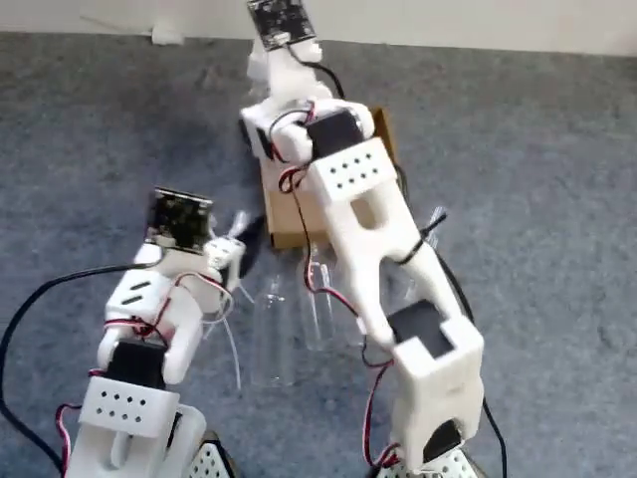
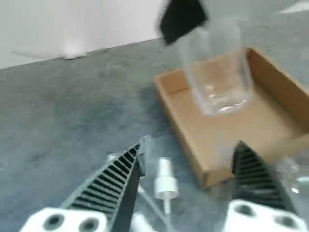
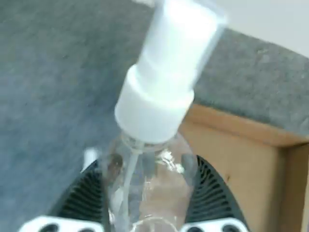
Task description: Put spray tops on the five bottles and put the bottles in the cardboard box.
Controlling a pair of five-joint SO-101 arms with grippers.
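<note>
The right end effector (image 3: 147, 191) is clamped on a clear bottle (image 3: 154, 166) over the cardboard box (image 3: 236, 159). The bottle's long axis is near upright, slightly tilted. Its white spray top (image 3: 164, 82) points away from the wrist, and its base faces the box floor. The left end effector (image 2: 188, 150), spread open, hovers above a loose spray top (image 2: 163, 181) lying on the grey table (image 2: 63, 111).

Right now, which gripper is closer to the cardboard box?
The right. The right gripper holds a bottle over the cardboard box; the left gripper is open above the carpet beside the box, near a loose spray top.
</note>
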